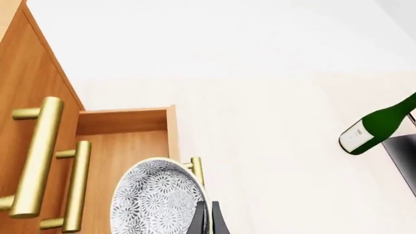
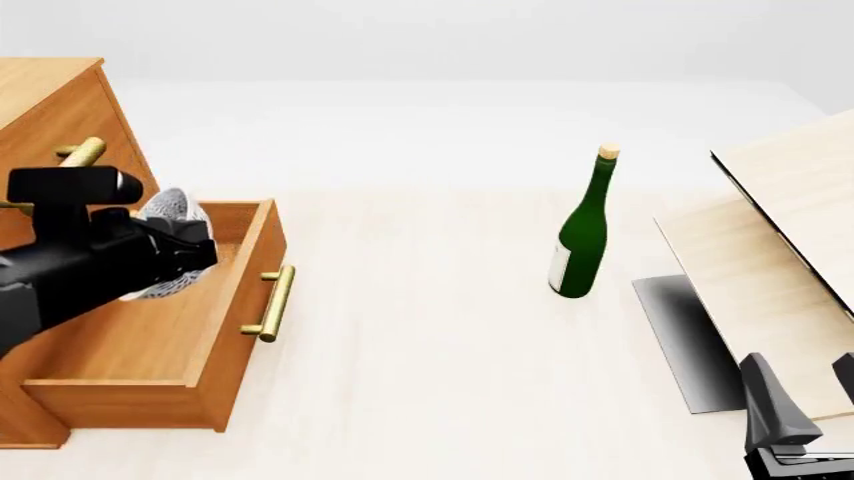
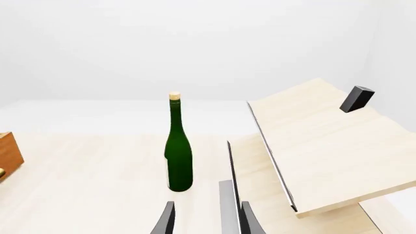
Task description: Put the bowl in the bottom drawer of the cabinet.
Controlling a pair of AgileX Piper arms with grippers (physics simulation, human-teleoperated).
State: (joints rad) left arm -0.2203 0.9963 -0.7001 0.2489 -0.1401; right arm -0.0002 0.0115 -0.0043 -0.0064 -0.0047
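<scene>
My left gripper [image 1: 208,220] is shut on the rim of the bowl [image 1: 156,199], a small white bowl with a fine grey pattern. It holds the bowl tilted on edge over the open bottom drawer [image 1: 123,122]. From the front, the bowl [image 2: 171,210] peeks out behind the black left arm, above the drawer [image 2: 247,300], which is pulled out of the orange-brown cabinet [image 2: 60,110]. My right gripper [image 2: 805,395] is open with nothing in it, low at the near right and far from the cabinet. In its wrist view, the right gripper [image 3: 206,222] faces the bottle.
A tall green bottle [image 2: 583,235] with a cork stands mid-table, right of the drawer. Pale light-wood boards [image 2: 787,200] lean at the right over a dark grey slab [image 2: 681,340]. Brass bar handles [image 1: 36,156] stick out from the upper drawers beside the bowl.
</scene>
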